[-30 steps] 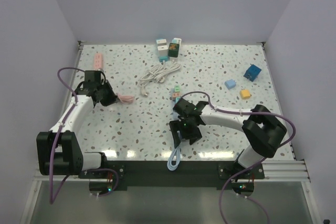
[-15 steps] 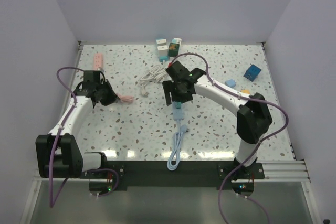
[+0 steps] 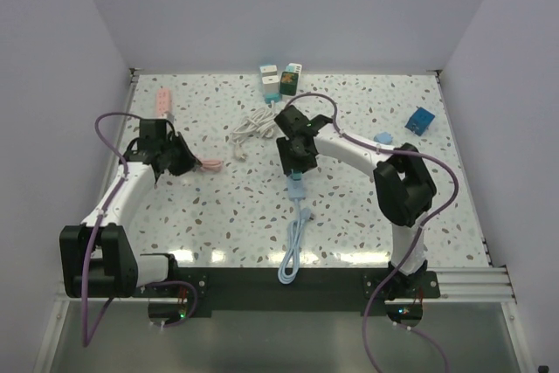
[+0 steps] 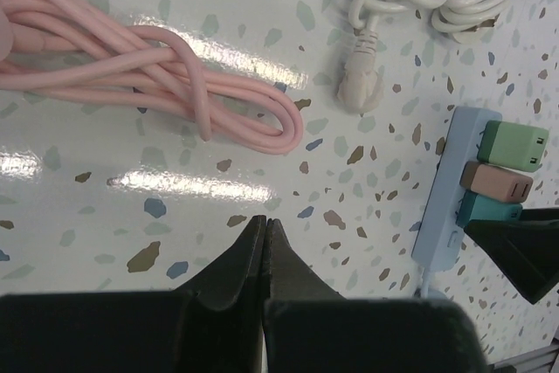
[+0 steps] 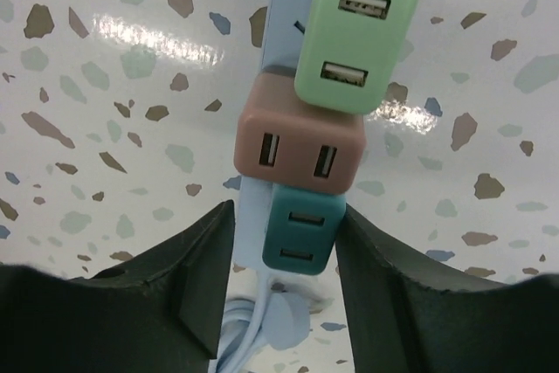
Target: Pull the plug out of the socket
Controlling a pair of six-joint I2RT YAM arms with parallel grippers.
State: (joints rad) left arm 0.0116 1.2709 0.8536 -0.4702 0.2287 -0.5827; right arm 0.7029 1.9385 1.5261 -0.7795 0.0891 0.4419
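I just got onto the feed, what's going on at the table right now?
The right gripper hangs open over the light blue power strip, its fingers on either side of the teal plug. A dusty pink plug and a green plug sit beyond it. All three are seated in the strip, and none is gripped yet. The left gripper is shut on nothing, above the table near the pink cable.

No legible text or labels
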